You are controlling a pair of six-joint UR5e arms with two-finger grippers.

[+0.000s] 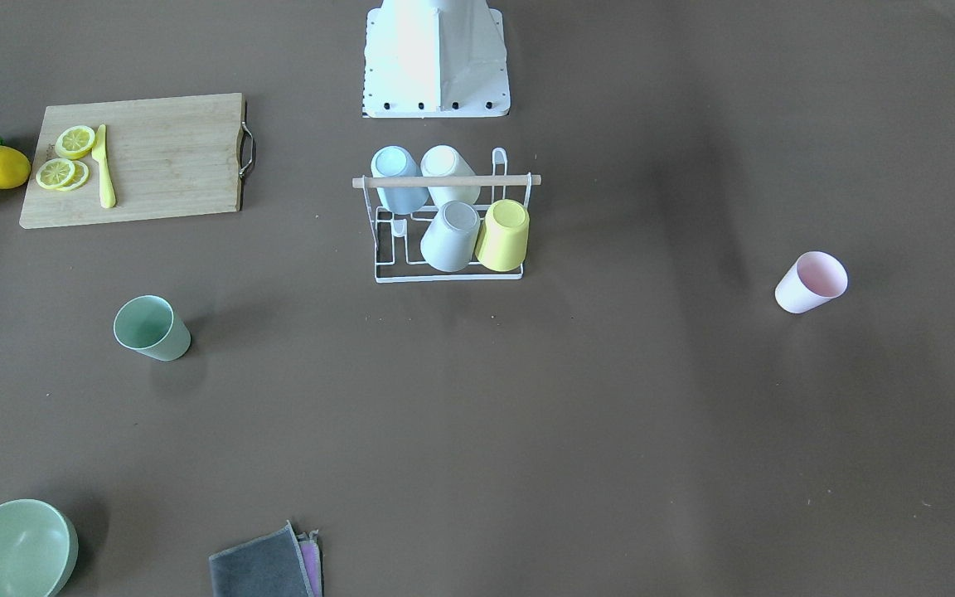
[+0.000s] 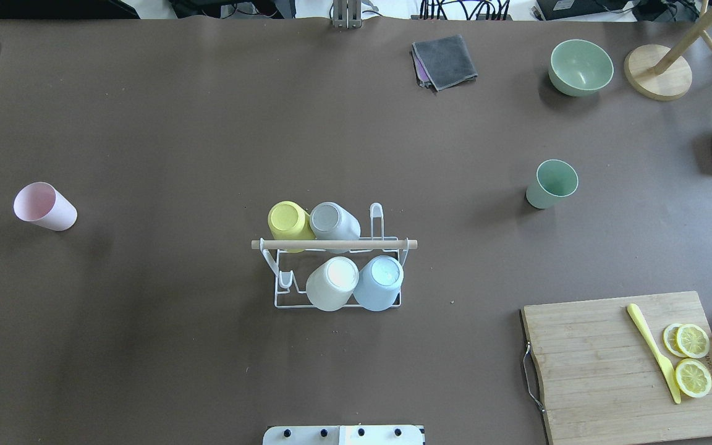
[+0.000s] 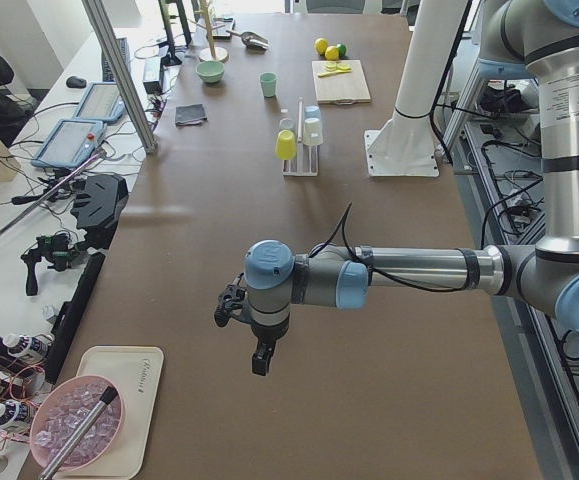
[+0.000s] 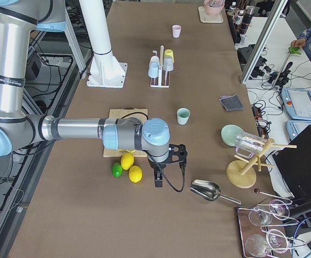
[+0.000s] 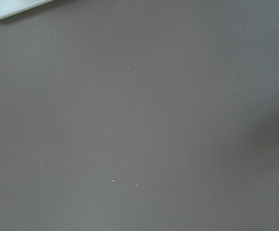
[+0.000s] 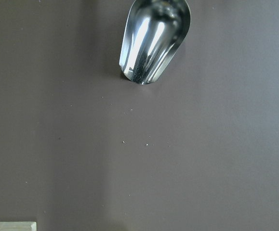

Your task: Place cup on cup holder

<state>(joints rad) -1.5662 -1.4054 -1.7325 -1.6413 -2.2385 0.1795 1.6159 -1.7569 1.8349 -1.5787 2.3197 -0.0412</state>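
Standing well apart from cup holder (image 2: pixel 334 245): pink cup (image 2: pixel 45 207), green cup (image 2: pixel 552 183).

Silver-grey metal left arm (image 3: pixel 419 268) and right arm (image 4: pixel 74 129), light blue joint caps (image 3: pixel 269 262), thin black wrist cables (image 3: pixel 345 225), printed white labels (image 3: pixel 574 95); black left tool (image 3: pixel 259 362), black right tool (image 4: pixel 157 181); white bolted pedestal (image 1: pixel 436 83).

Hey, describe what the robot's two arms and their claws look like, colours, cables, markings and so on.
The left arm and the right arm are silver-grey tubes with light blue joint caps. A thin black cable loops past each wrist. Each upright link carries small printed text, unreadable here. The left claw and the right claw are small and black.
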